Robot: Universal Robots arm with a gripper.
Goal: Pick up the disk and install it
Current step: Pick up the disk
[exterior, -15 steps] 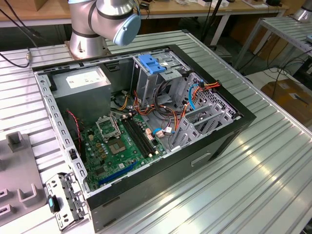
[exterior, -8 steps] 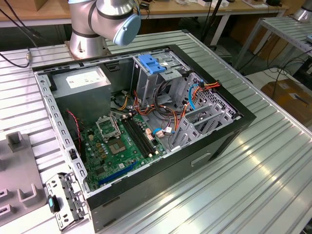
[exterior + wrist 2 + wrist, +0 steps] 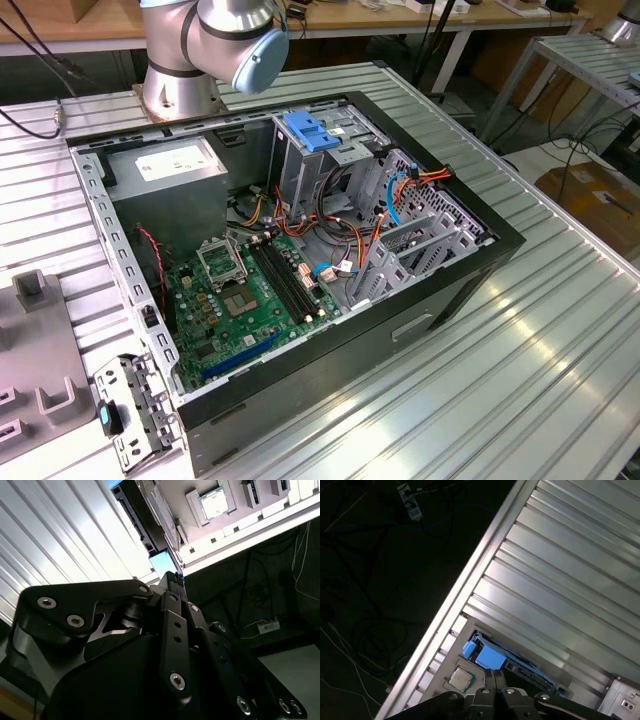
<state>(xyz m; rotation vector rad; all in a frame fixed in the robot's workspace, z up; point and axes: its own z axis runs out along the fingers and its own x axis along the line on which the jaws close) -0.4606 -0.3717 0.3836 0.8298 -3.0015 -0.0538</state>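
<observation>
Pickup step: we're hovering the gripper (image 3: 495, 675) above the disk (image 3: 490, 656), which is lying on the grey fixture (image 3: 454, 652) at the table (image 3: 560, 580) edge. Claw is sitting closed, gripping nothing. We're judging the grasp needs it opened and squared across the blue rails.

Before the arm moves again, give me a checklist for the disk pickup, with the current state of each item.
1. Disk located: ok. The disk lies in a grey tray beside a processor chip.
2. Gripper lined up: ok. The gripper hovers above the disk.
3. Contact with the disk: cannot tell.
4. Gripper open for a grasp: not ok. It looks shut.
5. Free bay in the drive cage of the open computer case: cannot tell.
6. Path near the cage: not ok. Orange and blue cables crowd beside it.
</observation>
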